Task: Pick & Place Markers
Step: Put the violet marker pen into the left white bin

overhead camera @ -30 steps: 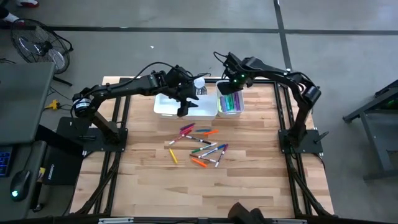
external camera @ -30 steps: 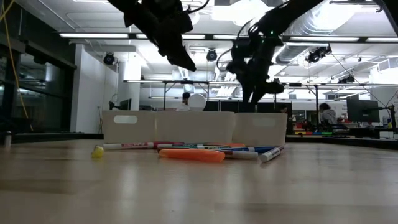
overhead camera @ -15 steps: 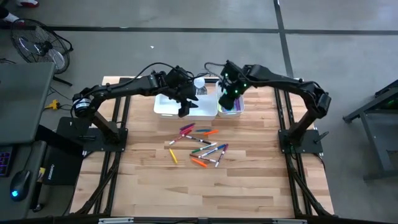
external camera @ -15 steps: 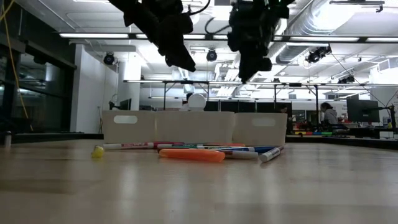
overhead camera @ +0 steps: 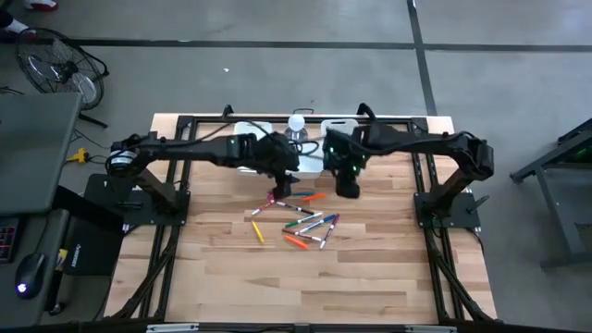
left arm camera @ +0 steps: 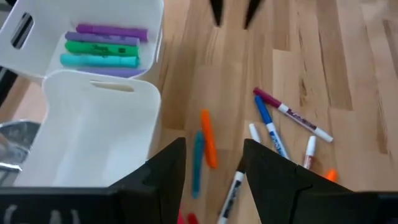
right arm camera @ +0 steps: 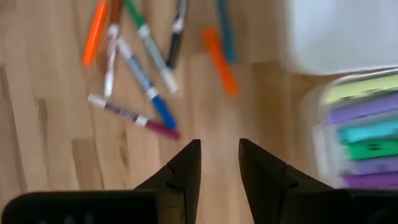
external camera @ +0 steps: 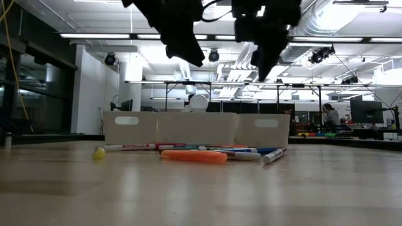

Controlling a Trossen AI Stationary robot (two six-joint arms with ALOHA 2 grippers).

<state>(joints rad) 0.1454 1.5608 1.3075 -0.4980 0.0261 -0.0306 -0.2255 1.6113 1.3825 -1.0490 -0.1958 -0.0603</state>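
Both pairs of jaws stand part open and empty, the left gripper (left arm camera: pixel 211 165) and right gripper (right arm camera: pixel 219 163) hovering above the bench (overhead camera: pixel 370 277) between bins and pile; a few markers lie flat in the small bin (left arm camera: pixel 134 74), parallel; most of the markers (overhead camera: pixel 301 217) remain loose mid-bench, pointing every way; much sorting left, I judge

Scattered markers (left arm camera: pixel 273 127) beside white bins (left arm camera: pixel 99 134)

A robotics lab or workshop: a bare grey concrete floor (overhead camera: pixel 277 23), exposed silver ceiling ducts (external camera: pixel 342 25), and far workbenches with monitors (external camera: pixel 367 112).
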